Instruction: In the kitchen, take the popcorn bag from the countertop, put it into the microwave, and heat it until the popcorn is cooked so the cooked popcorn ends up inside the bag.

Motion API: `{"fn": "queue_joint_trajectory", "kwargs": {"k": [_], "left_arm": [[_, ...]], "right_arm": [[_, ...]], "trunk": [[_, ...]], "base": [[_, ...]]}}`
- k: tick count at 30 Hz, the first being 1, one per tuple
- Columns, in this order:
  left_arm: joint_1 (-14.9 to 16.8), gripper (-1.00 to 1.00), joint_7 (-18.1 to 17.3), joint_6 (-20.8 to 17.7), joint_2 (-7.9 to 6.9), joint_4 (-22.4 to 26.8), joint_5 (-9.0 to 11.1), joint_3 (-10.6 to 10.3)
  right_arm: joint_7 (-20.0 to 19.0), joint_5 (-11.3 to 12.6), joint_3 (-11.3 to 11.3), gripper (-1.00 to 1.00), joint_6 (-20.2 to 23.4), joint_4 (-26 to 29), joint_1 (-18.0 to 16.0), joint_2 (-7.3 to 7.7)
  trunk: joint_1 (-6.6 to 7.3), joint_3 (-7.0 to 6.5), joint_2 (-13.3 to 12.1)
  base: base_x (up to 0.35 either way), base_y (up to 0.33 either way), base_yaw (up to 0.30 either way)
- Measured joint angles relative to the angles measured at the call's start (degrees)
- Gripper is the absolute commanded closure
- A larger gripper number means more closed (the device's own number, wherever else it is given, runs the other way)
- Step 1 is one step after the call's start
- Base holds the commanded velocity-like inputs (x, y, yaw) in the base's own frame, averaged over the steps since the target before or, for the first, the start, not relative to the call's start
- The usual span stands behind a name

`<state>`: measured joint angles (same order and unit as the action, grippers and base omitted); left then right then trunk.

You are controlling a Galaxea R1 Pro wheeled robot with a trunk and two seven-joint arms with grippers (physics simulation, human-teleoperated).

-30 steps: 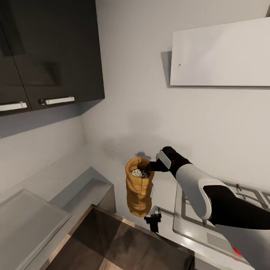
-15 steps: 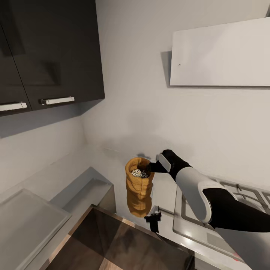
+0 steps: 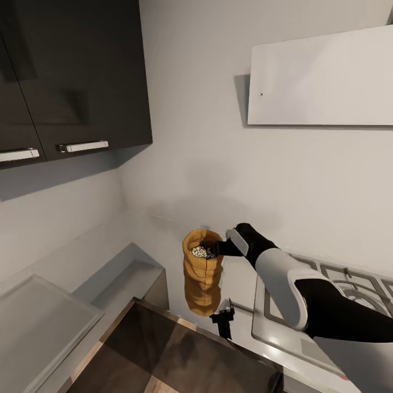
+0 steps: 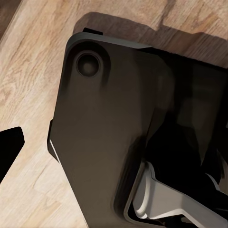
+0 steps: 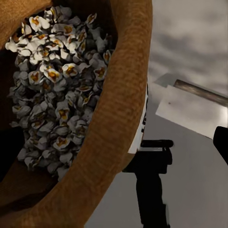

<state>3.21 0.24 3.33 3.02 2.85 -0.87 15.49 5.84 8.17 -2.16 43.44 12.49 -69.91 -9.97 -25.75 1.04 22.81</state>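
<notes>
Popcorn bag [image 3: 202,271]: mustard-tan cloth sack, upright, rolled wrinkled rim, mouth open. White popped kernels [image 5: 57,80] w/ orange-brown centres filled the inside, seen clearly in right wrist view; in head view just a small pale patch at the mouth. A strip of white label showed on the bag's outer wall in right wrist view; print not legible.

Location: bag sat over the shiny grey countertop [image 3: 240,284], near its back corner, betw. the recessed sink area and the gas hob [image 3: 327,305]. Bag's base rested on the surface, back from the counter's front edge, w/ its reflection below it in head view.

Hidden/unclear: the small black shape near the counter's front edge was the right gripper's reflection in the shiny surface. Left wrist view gave only a dark curved robot panel over wood floor [image 4: 28,71], w/ one dark fingertip at the frame edge; left pincer state could not be told.

Right gripper [image 3: 217,248]: reached in from the hob side at the bag's rim, fingers astride the rim's hob-side edge, open wide. Rim passed betw. the fingers in right wrist view, one dark finger inside, one outside.
</notes>
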Motion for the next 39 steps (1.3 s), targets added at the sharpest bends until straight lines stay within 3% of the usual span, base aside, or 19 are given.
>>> {"fn": "queue_joint_trajectory", "kwargs": {"k": [11, 12, 39], "left_arm": [[0.00, -1.00, 0.00, 0.00, 0.01, 0.00, 0.00, 0.00], [0.00, -1.00, 0.00, 0.00, 0.00, 0.00, 0.00, 0.00], [0.00, -1.00, -0.01, 0.00, -0.04, 0.00, -0.03, 0.00]], "right_arm": [[-0.02, 0.00, 0.00, -1.00, -0.71, -0.08, 0.33, 0.00], [-0.02, 0.00, 0.00, 1.00, -0.72, -0.09, 0.33, 0.00], [-1.33, 0.04, 0.01, 1.00, -0.75, -0.09, 0.33, -0.01]], "trunk": [[0.00, 0.00, 0.00], [0.00, 0.00, 0.00], [0.00, 0.00, 0.00]], "base": [[0.000, 0.000, 0.000], [0.000, 0.000, 0.000], [0.000, 0.000, 0.000]]}}
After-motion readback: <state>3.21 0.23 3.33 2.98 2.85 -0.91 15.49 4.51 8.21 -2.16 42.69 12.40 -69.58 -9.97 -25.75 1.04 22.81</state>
